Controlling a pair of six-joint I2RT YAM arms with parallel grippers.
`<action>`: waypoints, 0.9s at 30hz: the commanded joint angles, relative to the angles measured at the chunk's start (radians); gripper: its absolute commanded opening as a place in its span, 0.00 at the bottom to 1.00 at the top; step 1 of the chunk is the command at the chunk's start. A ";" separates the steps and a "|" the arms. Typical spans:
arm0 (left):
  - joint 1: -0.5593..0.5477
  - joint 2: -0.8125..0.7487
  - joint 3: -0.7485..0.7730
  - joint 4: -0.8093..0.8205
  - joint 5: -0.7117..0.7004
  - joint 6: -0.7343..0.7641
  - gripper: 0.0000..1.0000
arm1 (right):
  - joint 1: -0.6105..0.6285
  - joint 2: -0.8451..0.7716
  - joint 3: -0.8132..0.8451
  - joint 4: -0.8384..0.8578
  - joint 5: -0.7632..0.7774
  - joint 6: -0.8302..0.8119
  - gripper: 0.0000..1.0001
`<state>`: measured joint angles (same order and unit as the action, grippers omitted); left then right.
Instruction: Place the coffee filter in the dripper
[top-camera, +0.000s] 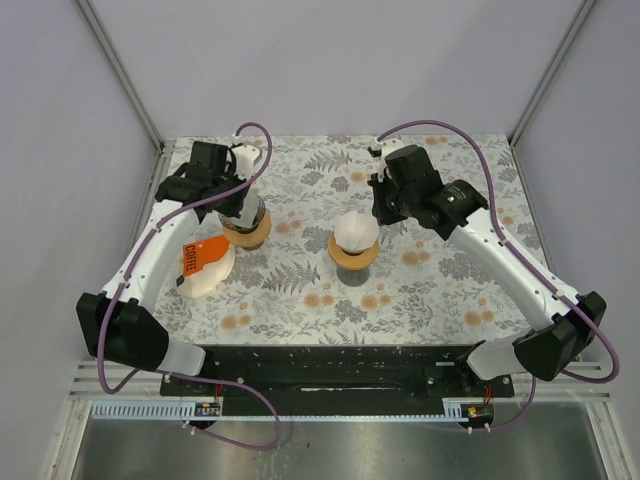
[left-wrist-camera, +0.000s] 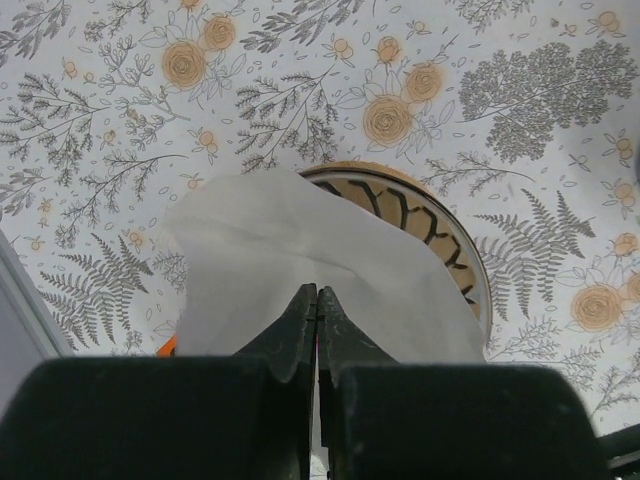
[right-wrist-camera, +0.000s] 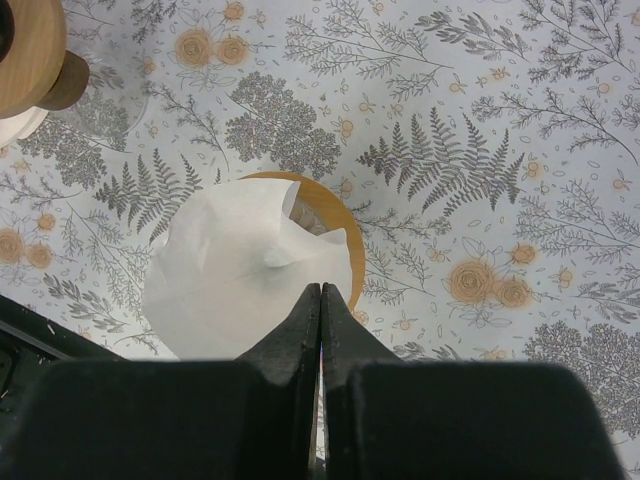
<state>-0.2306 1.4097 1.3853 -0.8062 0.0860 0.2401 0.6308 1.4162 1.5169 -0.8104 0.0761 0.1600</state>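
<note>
Two wooden-collared drippers stand on the floral table. My left gripper (top-camera: 240, 203) hovers over the left dripper (top-camera: 246, 232). In the left wrist view it (left-wrist-camera: 317, 288) is shut on the edge of a white paper coffee filter (left-wrist-camera: 290, 240), which hangs over the near left part of that dripper's ribbed cone (left-wrist-camera: 420, 215). The right dripper (top-camera: 354, 256) has a white filter (top-camera: 355, 230) sitting in it. My right gripper (top-camera: 383, 212) is shut and empty just behind and to the right of it. In the right wrist view its tips (right-wrist-camera: 321, 286) lie over that filter (right-wrist-camera: 230, 270) and the wooden rim (right-wrist-camera: 352, 235).
A white filter pack with an orange "COFFEE" label (top-camera: 205, 267) lies at the left front of the table, beside the left dripper. The left dripper's wooden collar (right-wrist-camera: 25, 50) shows at the top left of the right wrist view. Grey walls enclose the table.
</note>
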 joint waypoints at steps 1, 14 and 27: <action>0.014 0.026 -0.020 0.062 -0.042 0.033 0.00 | -0.013 -0.043 -0.009 0.011 0.033 -0.013 0.00; 0.016 0.149 -0.078 0.065 0.001 0.047 0.00 | -0.017 -0.025 -0.023 0.019 0.019 -0.014 0.00; 0.014 0.238 -0.129 0.087 0.014 0.070 0.00 | -0.020 -0.016 -0.035 0.024 0.011 -0.013 0.00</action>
<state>-0.2211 1.5703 1.3151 -0.7284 0.0978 0.2802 0.6193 1.4101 1.4857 -0.8089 0.0864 0.1539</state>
